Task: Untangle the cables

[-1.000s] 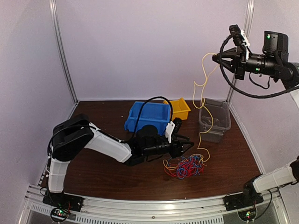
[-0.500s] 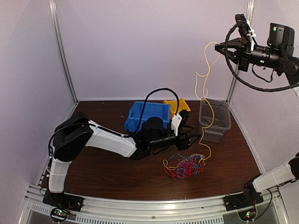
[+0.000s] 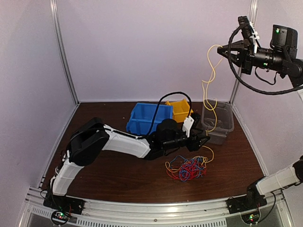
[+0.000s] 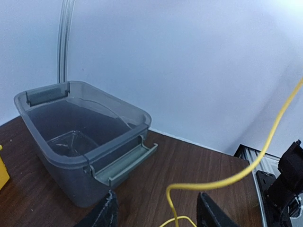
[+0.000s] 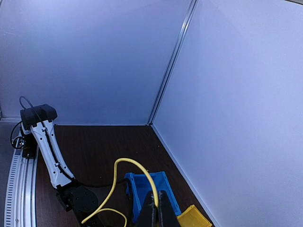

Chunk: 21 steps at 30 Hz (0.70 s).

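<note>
The cables lie as a tangle of red, blue and yellow strands (image 3: 188, 169) on the brown table. One yellow cable (image 3: 206, 92) rises from the tangle up to my right gripper (image 3: 221, 51), which is shut on its end high in the air; the right wrist view shows the fingers (image 5: 157, 198) pinched on that yellow cable (image 5: 115, 176). My left gripper (image 3: 203, 138) is open, low over the table just beyond the tangle. In the left wrist view the yellow cable (image 4: 227, 180) hangs between its spread fingers (image 4: 156, 197) without touching them.
A clear grey tub (image 3: 218, 121) stands at the back right, close to the left gripper (image 4: 80, 142). A blue bin (image 3: 149, 118) and a yellow bin (image 3: 180, 109) stand behind the left arm. Walls enclose the table on three sides.
My left gripper has moved right and farther back, from beside the tangle to around the hanging yellow cable. My right gripper rose slightly, pulling the yellow cable higher.
</note>
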Available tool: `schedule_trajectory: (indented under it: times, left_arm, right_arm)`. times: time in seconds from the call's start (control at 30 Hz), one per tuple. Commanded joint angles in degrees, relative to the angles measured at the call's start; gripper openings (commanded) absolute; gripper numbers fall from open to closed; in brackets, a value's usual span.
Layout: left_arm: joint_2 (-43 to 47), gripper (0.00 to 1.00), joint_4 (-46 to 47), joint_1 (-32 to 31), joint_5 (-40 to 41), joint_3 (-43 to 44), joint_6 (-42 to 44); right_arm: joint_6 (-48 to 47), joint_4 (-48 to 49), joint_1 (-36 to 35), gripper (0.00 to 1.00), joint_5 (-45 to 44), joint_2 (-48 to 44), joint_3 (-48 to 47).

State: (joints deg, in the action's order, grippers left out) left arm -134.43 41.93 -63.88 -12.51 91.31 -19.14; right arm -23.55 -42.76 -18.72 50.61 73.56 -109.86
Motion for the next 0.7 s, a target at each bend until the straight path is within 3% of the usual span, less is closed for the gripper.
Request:
schedule_trajectory:
  times: [0.0, 0.07, 0.13, 0.33, 0.67]
  left_arm:
    - [-3.5, 0.58, 1.6, -0.3, 2.3, 6.4, 2.1]
    - [-5.5, 0.57, -1.0, -0.3, 3.7, 10.4, 2.3]
    - [-6.5, 0.48, -2.5, -0.2, 4.8, 13.0, 2.2]
    - [-3.2, 0.02, -2.0, -0.3, 6.4, 10.0, 1.4]
    - [18.7, 0.00, 0.7, -0.1, 10.3, -2.1, 9.7]
  right_arm:
    - [0.9, -0.1, 0.3, 0.00, 1.4, -1.0, 0.8]
    - [0.9, 0.0, 0.3, 0.00, 1.3, -1.1, 0.8]
    - [0.9, 0.0, 0.3, 0.00, 0.9, -1.2, 0.9]
    - [-0.9, -1.0, 0.3, 0.00, -1.1, -2.1, 2.6]
    - [-1.3, 3.8, 1.3, 0.00, -9.9, -4.0, 12.9]
